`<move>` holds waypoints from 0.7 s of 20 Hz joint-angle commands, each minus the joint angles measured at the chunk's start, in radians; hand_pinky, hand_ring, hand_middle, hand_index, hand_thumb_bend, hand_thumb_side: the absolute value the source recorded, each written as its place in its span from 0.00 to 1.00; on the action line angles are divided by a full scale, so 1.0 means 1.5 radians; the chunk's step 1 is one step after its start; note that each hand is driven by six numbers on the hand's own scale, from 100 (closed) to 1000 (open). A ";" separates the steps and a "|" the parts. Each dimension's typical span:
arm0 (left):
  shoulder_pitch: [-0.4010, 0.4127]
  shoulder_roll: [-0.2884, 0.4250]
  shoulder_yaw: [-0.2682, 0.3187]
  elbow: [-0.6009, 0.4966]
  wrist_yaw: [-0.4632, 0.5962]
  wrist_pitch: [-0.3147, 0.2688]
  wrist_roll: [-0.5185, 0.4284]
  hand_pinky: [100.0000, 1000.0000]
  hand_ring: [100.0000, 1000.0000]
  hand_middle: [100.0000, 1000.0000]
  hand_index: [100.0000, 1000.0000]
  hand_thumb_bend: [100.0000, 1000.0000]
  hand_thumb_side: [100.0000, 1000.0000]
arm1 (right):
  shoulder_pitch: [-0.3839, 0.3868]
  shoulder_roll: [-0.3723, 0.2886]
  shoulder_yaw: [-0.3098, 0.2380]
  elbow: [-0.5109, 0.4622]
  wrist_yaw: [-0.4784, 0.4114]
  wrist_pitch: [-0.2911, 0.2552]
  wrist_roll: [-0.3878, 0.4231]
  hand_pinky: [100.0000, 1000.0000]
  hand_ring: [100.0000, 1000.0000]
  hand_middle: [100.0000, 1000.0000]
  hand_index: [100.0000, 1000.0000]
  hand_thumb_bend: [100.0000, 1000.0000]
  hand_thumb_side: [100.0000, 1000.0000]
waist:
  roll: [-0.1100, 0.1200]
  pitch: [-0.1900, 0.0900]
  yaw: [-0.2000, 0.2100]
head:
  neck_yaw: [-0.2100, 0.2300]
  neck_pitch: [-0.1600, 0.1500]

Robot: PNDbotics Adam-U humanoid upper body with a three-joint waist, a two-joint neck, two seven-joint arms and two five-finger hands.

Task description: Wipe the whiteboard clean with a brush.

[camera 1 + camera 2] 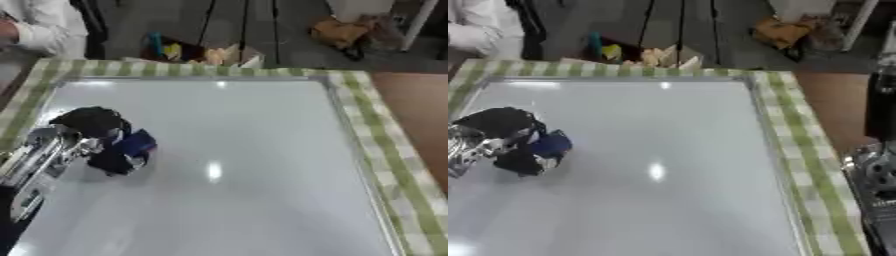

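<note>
The left hand (96, 137) grasps a blue brush (136, 144) against the whiteboard (236, 165), near its left edge. The right hand is at the right edge of the frame, but its state cannot be told.

The left hand (92, 132) at the middle left of the frame is black and rounded; its forearm (39, 162) is silver metal; at the right edge, the right arm (878, 175) is black with silver joints.
</note>
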 commanded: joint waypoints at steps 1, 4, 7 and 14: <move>0.003 0.026 -0.010 -0.029 -0.018 0.005 0.011 0.05 0.38 0.34 0.63 0.00 0.79 | -0.009 -0.011 -0.004 -0.009 0.001 0.000 -0.003 0.81 0.88 0.68 0.81 0.00 1.00 | 0.001 -0.011 0.001 | 0.002 -0.005; 0.008 0.025 -0.011 -0.031 -0.020 0.008 0.013 0.05 0.38 0.34 0.63 0.00 0.79 | -0.010 -0.011 -0.004 -0.009 0.001 0.000 -0.002 0.81 0.88 0.68 0.81 0.00 1.00 | 0.001 -0.011 0.001 | 0.003 -0.005; 0.015 0.021 -0.012 -0.032 -0.017 0.008 0.010 0.21 0.47 0.46 0.75 0.00 0.90 | -0.010 -0.011 -0.004 -0.009 0.001 0.000 -0.003 0.81 0.88 0.68 0.81 0.00 1.00 | 0.000 -0.011 0.001 | 0.003 -0.006; 0.030 0.010 -0.008 -0.035 0.004 0.006 -0.002 0.37 0.59 0.56 0.82 0.00 1.00 | -0.010 -0.011 -0.005 -0.009 0.001 0.000 -0.003 0.80 0.88 0.68 0.81 0.00 1.00 | -0.001 -0.012 0.002 | 0.003 -0.006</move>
